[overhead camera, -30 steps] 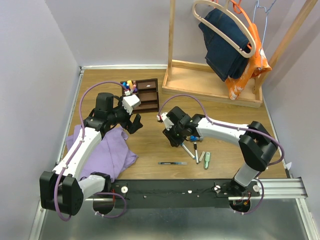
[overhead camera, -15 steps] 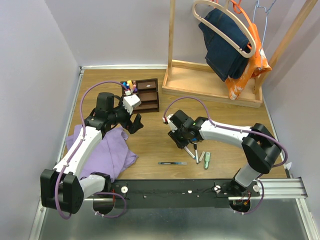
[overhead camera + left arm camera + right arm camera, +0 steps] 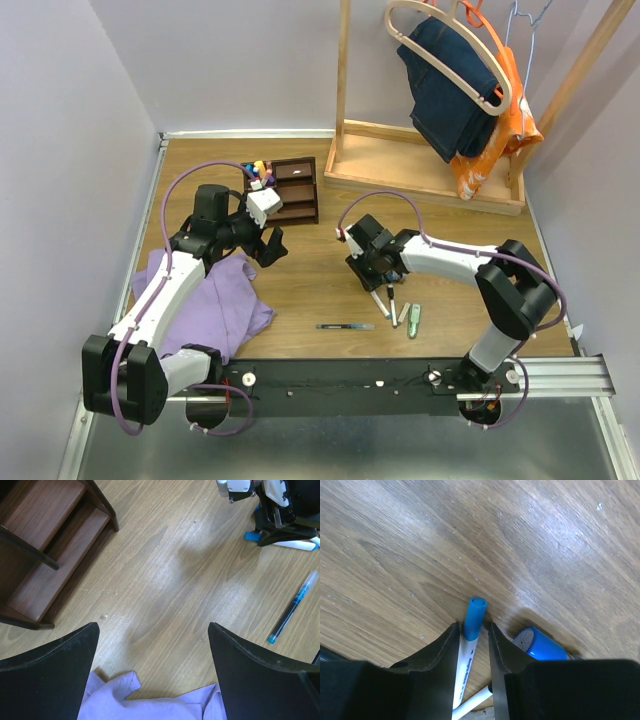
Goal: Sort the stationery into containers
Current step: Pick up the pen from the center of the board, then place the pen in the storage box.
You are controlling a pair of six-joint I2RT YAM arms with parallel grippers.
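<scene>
Between the fingers of the right tool (image 3: 472,625) lies a white marker (image 3: 473,611) with a blue cap. It lies flat on the tabletop (image 3: 545,540), cap end pointing away from the wrist and reaching just past the fingertips. Jaws drawn in narrow, one on each side of the cap's lower part, where it meets the barrel. Only a thin dark line shows at each side, so cannot tell whether they press on the marker or merely straddle it. Just outside the finger on the right of the wrist view sits a stubby blue cylinder (image 3: 540,642), close to that finger. Back toward the palm, a second white pen (image 3: 475,700) runs at a slant beside the marker's barrel. Seen from overhead, a dark pen (image 3: 345,326) and a pale green piece (image 3: 413,320) lie behind this tool, nearer the arm bases and apart from it. Left tool (image 3: 152,627): jaws at full spread, nothing between them, hanging above bare tabletop. Ahead of it and off to its left stands the dark wooden organiser (image 3: 45,555), the compartments facing it empty; overhead, coloured pieces (image 3: 258,168) show in its far corner. Beneath the left tool's palm is the edge of a purple cloth (image 3: 150,700). Off to its right, a blue pen (image 3: 292,607) lies alone.
</scene>
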